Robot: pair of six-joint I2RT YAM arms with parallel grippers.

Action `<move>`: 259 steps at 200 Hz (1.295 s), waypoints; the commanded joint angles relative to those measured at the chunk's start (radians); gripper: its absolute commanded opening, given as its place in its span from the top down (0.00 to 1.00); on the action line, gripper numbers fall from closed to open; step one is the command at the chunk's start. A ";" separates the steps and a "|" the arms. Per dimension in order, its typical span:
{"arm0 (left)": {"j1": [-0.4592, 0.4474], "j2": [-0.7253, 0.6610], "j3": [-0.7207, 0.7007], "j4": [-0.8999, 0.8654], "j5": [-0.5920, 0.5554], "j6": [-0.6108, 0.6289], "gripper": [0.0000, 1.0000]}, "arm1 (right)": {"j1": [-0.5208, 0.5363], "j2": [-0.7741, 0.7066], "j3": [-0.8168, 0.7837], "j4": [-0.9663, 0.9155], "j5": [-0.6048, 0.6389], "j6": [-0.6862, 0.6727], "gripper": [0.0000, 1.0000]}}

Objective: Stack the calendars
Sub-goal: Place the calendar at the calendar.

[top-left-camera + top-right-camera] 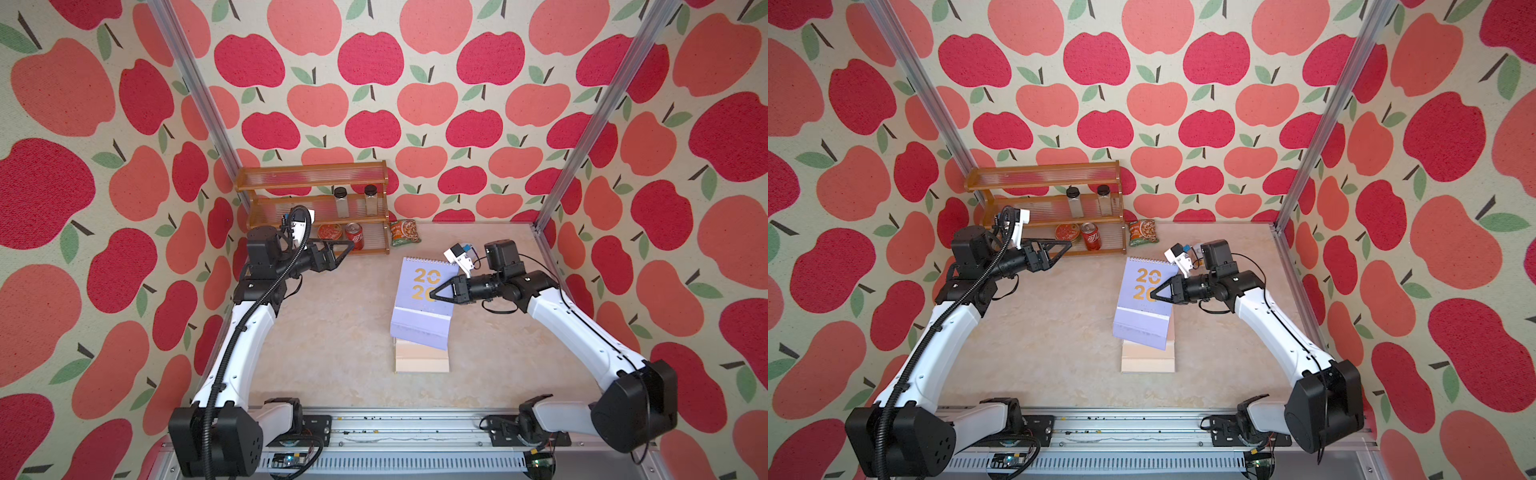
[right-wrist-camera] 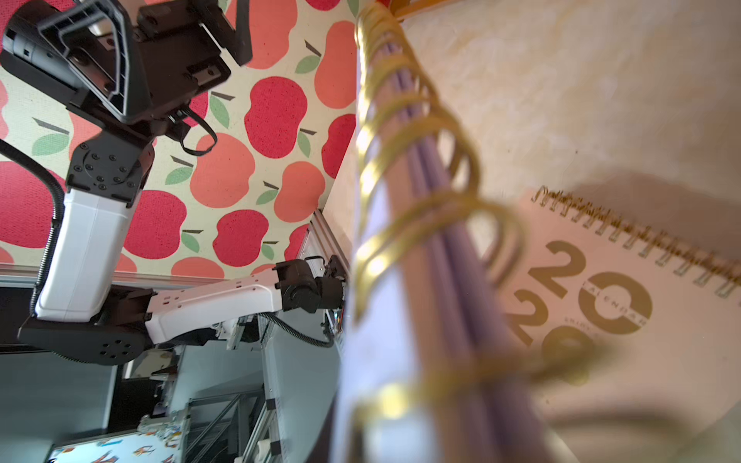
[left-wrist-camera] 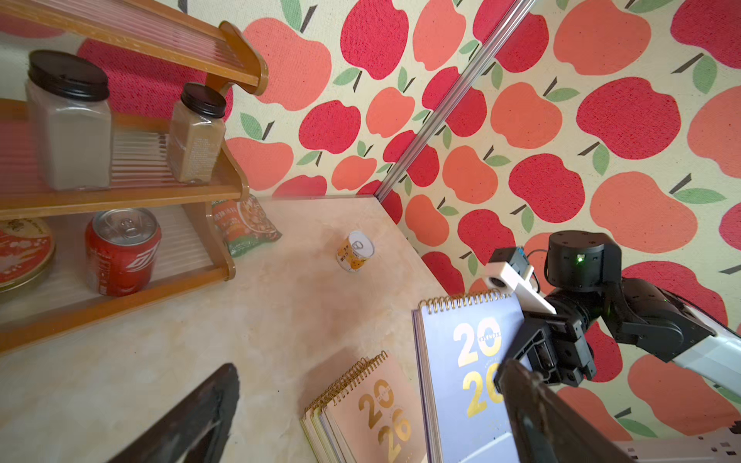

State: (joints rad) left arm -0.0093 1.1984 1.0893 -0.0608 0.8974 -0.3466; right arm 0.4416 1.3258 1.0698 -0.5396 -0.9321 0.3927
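Observation:
A lilac calendar (image 1: 419,303) (image 1: 1142,307) with gold "2026" hangs tilted above the table, and my right gripper (image 1: 434,294) (image 1: 1154,295) is shut on its right edge. Below it lies a stack of calendars (image 1: 422,359) (image 1: 1148,359) with a pink cover on top. In the left wrist view the stack (image 3: 377,413) lies beside the raised lilac calendar (image 3: 465,373). The right wrist view shows the lilac calendar's gold spiral (image 2: 421,200) close up, blurred, over the pink cover (image 2: 621,320). My left gripper (image 1: 347,245) (image 1: 1065,247) (image 3: 367,371) is open and empty, near the shelf.
A wooden shelf (image 1: 316,208) at the back left holds two jars, a red can (image 1: 354,236) and a round tin. A green snack packet (image 1: 404,232) lies beside it. A small yellow can (image 3: 355,250) lies on the table near the back right wall.

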 commanded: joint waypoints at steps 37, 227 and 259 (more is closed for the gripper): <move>-0.001 0.026 0.013 0.069 0.015 0.012 0.01 | -0.004 0.030 -0.135 -0.045 -0.106 -0.075 1.00; -0.001 0.030 0.017 0.045 0.049 0.027 0.01 | -0.032 0.390 -0.033 -0.146 -0.027 -0.239 0.95; -0.001 0.031 0.017 0.042 0.052 0.029 0.01 | -0.033 0.388 -0.015 -0.190 0.035 -0.251 0.76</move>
State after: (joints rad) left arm -0.0090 1.2251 1.0893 -0.0177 0.9241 -0.3408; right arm 0.4183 1.7035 1.0264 -0.6651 -0.9936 0.1768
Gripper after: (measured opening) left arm 0.993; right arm 0.174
